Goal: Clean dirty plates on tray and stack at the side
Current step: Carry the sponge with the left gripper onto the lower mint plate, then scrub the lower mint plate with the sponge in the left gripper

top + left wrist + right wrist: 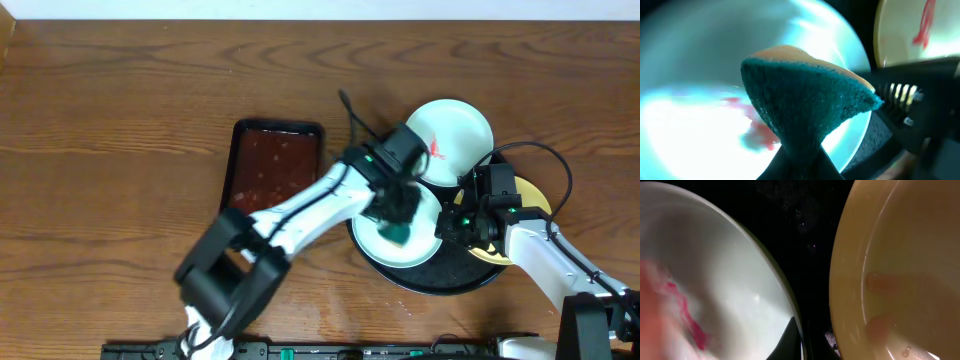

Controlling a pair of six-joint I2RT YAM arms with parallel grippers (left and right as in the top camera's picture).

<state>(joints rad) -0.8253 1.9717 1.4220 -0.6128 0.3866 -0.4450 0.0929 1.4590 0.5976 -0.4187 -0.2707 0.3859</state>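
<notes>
Plate (685,115) (red-smeared) lies under the sponge (805,100) pinched by left gripper (801,159).

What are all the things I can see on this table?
near plate: one, white with red smear, on the black tray under the sponge
far plate: one, white with red smear, at the black tray's far edge
yellow plate: one, pale yellow, at the black tray's right side
black tray: one, glossy black, right of centre
brown tray: one, reddish-brown, left of the black tray
sponge: one, teal, on the near plate
table: one, brown wood
left gripper: one, holding the sponge
right gripper: one, between near plate and yellow plate
</notes>
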